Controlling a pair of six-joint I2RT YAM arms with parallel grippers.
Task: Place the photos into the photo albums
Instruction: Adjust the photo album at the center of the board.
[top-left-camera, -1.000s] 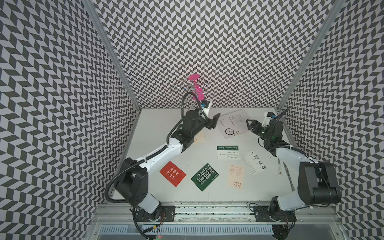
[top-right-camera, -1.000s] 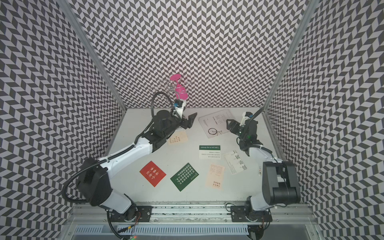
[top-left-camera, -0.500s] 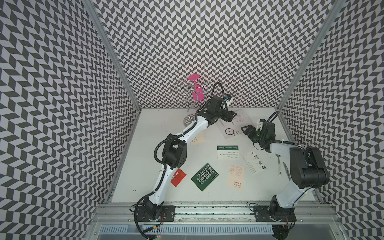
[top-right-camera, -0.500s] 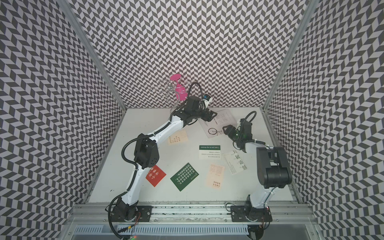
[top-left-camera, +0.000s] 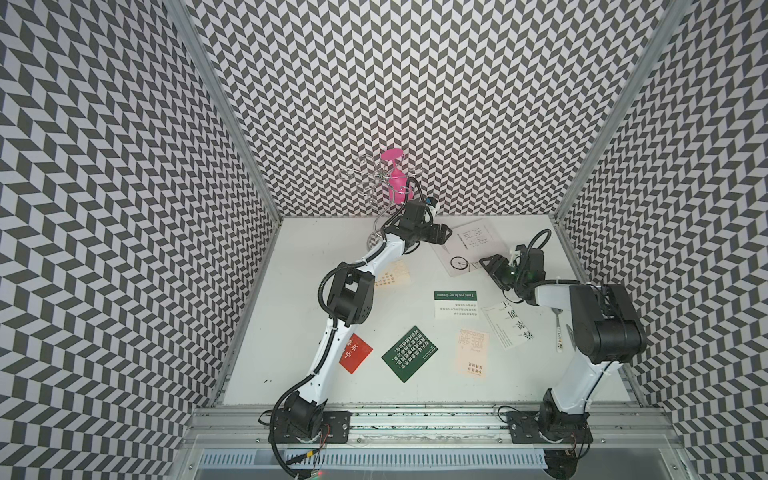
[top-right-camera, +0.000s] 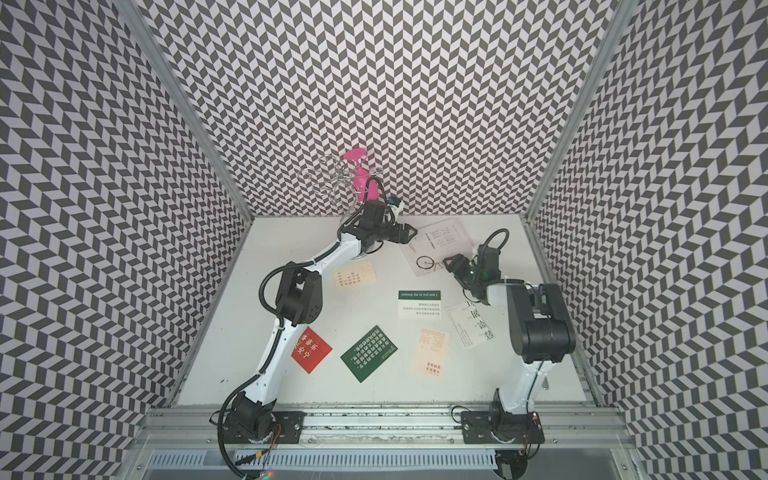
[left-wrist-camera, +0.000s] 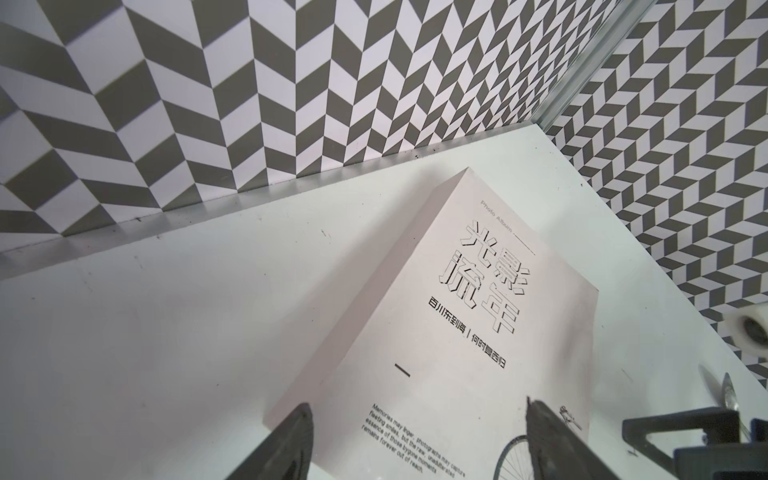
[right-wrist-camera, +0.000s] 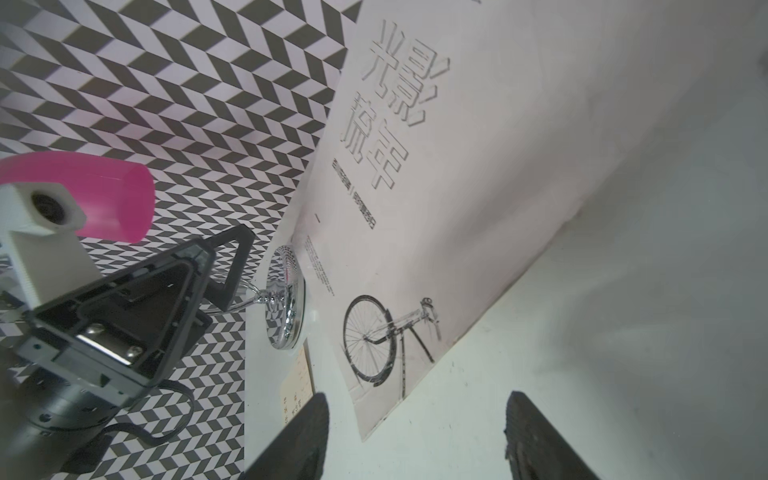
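The white photo album (top-left-camera: 469, 245) (top-right-camera: 440, 243) lies shut at the back of the table, its cover showing dark characters and a bicycle (right-wrist-camera: 386, 332). My left gripper (top-left-camera: 444, 235) (left-wrist-camera: 415, 409) is open over its near-left edge, one finger off the book, one over the cover (left-wrist-camera: 457, 332). My right gripper (top-left-camera: 489, 267) (right-wrist-camera: 415, 399) is open just off the bicycle corner, holding nothing. Loose photos lie flat: red (top-left-camera: 355, 353), dark green (top-left-camera: 409, 359), green-banded white (top-left-camera: 456, 304), cream (top-left-camera: 471, 353), cream under the left arm (top-left-camera: 392, 274), white with black characters (top-left-camera: 509, 326).
A chrome wire rack with a pink cup (top-left-camera: 395, 178) stands at the back wall behind the left gripper; its round base (right-wrist-camera: 286, 307) sits close to the album. A spoon lies by the right arm. Patterned walls close in three sides.
The left arm has stretched out lower and reached further right, bringing its gripper onto the album's edge. The right gripper has slid a little toward the album's bicycle corner.
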